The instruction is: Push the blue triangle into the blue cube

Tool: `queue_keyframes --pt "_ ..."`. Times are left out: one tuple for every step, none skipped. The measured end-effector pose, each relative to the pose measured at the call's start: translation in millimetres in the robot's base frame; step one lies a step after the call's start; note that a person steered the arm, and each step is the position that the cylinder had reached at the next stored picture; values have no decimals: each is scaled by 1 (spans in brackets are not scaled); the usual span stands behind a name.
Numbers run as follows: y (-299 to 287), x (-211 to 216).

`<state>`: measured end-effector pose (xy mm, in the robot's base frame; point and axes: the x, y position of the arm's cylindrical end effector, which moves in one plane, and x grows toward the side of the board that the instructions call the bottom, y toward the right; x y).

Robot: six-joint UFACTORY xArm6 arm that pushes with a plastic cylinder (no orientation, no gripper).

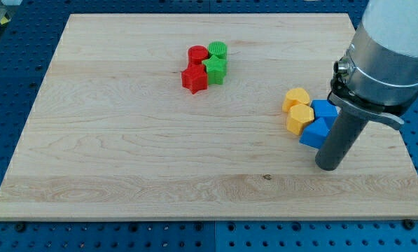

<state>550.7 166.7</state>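
The blue triangle (315, 133) lies at the view's right on the wooden board (124, 154). It touches the blue cube (325, 110), which sits just above it. My tip (329, 166) is the lower end of the dark rod. It rests on the board just below and right of the blue triangle, close to it or touching it. Two yellow blocks adjoin the blue pair on the left: one (296, 98) above and a hexagon-like one (300, 117) below.
A cluster sits at the view's top centre: a red cylinder (197, 54), a red star (194, 79), a green cylinder (218, 50) and a green star (215, 68). The arm's large grey body (387, 56) overhangs the board's right edge.
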Motion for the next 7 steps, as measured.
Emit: queue_keyframes --pt "0 0" --pt "0 -2" --pt "2 -5" --pt "20 -15" --pt "28 -23" --pt "28 -23" --pt "29 2"
